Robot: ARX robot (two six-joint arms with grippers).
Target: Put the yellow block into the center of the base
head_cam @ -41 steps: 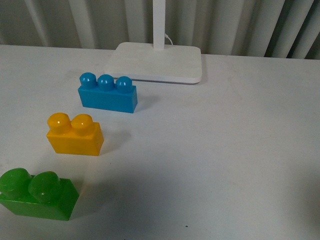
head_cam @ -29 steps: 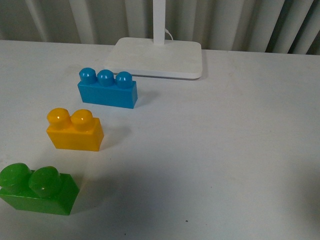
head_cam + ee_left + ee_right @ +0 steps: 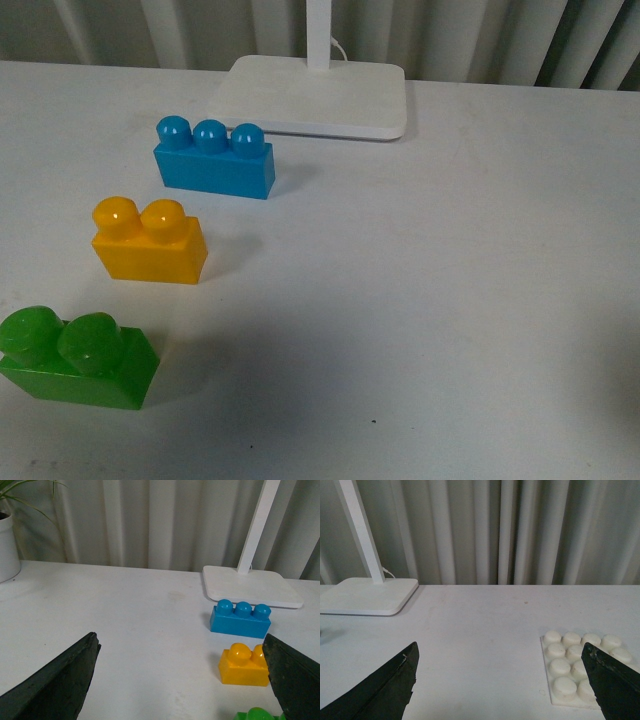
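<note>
1. Found the left gripper [image 3: 180, 640] spread wide and empty, with its dark fingers [image 3: 55, 680] framing the bricks and touching none of them.
2. Found the right gripper [image 3: 500, 650] spread just as wide, holding nothing and facing the base [image 3: 582, 667].
3. Saw neither gripper in the front view.
4. Noted one change over the last moments: the lamp foot [image 3: 315, 95] and all three bricks had slid a little up the front picture together. Judged this a shift of the view, not of the things, since the spacing between them stayed the same.
5. Placed the yellow block [image 3: 150, 255] upright on the white table [image 3: 450, 300], studs up, nearer the robot than the lamp foot and to its left. Saw the blue three-stud brick [image 3: 214, 168] between it and the lamp foot, and the green two-stud brick [image 3: 75, 372] nearer the robot again, all apart from one another.
6. Placed the base flat on the table, well apart from the lamp foot and outside the front view, its visible studs bare.
7. Judged the task not yet begun: block ungrasped, base centre unfilled. Expected the left gripper, the one facing the bricks, to close on the yellow block first.
</note>
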